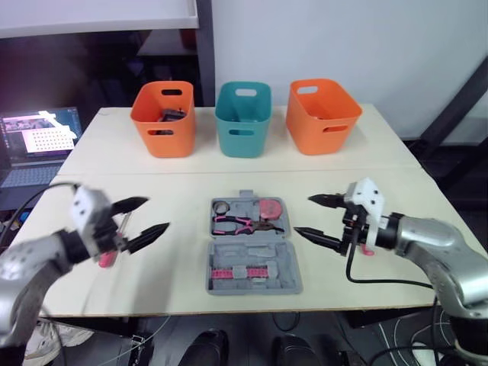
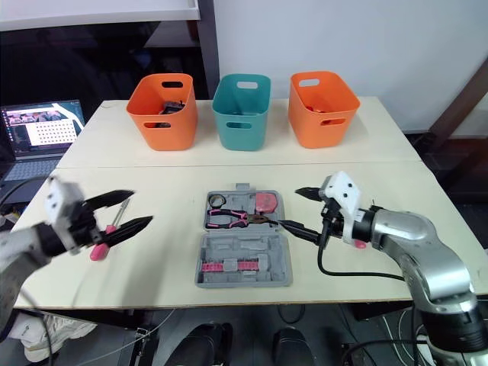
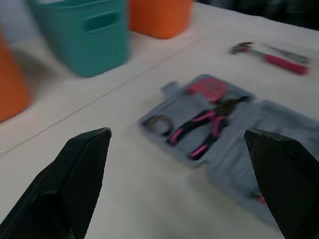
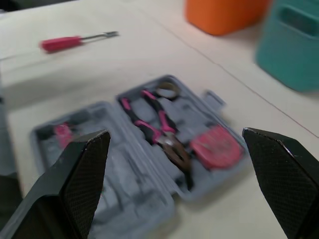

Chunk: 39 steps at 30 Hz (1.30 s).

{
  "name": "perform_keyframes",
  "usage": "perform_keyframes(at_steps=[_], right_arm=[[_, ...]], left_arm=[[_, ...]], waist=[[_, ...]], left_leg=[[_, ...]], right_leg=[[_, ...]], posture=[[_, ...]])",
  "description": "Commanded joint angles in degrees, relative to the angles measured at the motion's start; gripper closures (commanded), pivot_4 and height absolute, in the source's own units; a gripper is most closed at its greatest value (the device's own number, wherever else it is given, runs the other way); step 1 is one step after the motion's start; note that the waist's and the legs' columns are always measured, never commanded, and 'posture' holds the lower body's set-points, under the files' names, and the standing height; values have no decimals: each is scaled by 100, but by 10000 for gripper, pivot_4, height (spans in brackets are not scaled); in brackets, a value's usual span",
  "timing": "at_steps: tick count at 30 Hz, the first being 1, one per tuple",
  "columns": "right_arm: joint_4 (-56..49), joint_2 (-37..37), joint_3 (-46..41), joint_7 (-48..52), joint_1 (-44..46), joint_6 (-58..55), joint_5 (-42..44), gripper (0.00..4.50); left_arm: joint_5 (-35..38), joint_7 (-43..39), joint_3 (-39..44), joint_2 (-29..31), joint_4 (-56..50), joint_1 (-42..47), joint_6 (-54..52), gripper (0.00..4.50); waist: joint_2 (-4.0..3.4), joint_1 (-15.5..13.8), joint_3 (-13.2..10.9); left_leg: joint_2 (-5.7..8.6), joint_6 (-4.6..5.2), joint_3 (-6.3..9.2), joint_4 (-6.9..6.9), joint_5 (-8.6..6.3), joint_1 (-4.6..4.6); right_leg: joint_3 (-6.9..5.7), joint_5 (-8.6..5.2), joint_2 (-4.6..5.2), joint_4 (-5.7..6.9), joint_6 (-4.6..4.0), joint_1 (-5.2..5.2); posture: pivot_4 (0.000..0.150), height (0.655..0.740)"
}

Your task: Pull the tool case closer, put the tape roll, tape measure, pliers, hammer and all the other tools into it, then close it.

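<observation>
Open grey tool case (image 1: 286, 267) between left gripper (image 1: 157, 214) and right gripper (image 1: 303, 216).
Holds pink-handled pliers (image 1: 238, 223), tape measure (image 1: 269, 207), tape roll (image 1: 222, 207); both finger pairs apart.

Tool case (image 1: 284, 271): grey, open flat, front centre of table.
Tape roll (image 1: 222, 207): dark ring, in far half.
Tape measure (image 1: 268, 208): pink, same half.
Pliers (image 1: 240, 223): pink-handled, lying flat in case.
Hammer (image 3: 279, 61): on table, right of case.
Screwdriver (image 4: 62, 43): on table, left of case.
</observation>
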<state>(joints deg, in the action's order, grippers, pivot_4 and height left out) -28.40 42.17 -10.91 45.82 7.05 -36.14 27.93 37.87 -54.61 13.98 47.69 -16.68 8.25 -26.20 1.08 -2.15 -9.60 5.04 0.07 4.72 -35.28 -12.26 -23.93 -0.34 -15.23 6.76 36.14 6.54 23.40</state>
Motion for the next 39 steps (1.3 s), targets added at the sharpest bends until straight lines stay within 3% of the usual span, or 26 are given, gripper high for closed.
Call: perform_keyframes(at_steps=[1, 9, 19, 25, 31, 39], right_arm=[[-796, -121, -688, -712, -509, -199, -45, 0], [-1717, -825, -2452, -1681, -2152, -1153, 565, 0], [-1665, -1111, -3162, -2273, -2982, -1230, 429, 0], [-886, -747, -2574, -2644, -2327, -1415, 34, 0], [1257, -468, -1974, -2846, -668, -1653, -215, 0], [3400, -315, -1323, -2606, 689, -1344, -578, 0]], left_arm=[[78, -569, -701, 113, 185, 1056, -386, 377], [-213, -1620, -1986, -444, 1057, 2803, -640, 377], [-614, -2247, -2478, -896, 1532, 3385, -462, 377], [-810, -2205, -2418, -894, 1372, 3429, -488, 377], [-848, -1866, -2199, -672, 863, 2992, -670, 377], [-624, -1279, -1693, -392, 108, 2336, -1136, 377]], waist=[[-1, -6, 0], [-1, -4, -1], [-2, 40, -1], [-1, 74, -2], [-3, 180, -3], [-7, 168, -6]], left_leg=[[0, -2, 1, 0, 2, 0], [1, 1, -3, 1, 3, 5], [0, 3, -4, -4, 4, 14], [0, 3, -3, -5, 4, 15], [2, 5, -5, -5, 5, 18], [2, 4, -4, -4, 6, 20]], right_leg=[[0, 1, 0, 2, 2, 0], [2, 3, 0, 2, 4, -7], [2, 2, -1, 1, 4, -17], [3, 2, 0, 2, 4, -19], [2, 1, 2, 1, 3, -24], [1, 5, -5, 11, 8, -23]], posture=[[1500, 7329], [1500, 7329], [1500, 7329], [1500, 7329], [1500, 7329], [1500, 7329]])
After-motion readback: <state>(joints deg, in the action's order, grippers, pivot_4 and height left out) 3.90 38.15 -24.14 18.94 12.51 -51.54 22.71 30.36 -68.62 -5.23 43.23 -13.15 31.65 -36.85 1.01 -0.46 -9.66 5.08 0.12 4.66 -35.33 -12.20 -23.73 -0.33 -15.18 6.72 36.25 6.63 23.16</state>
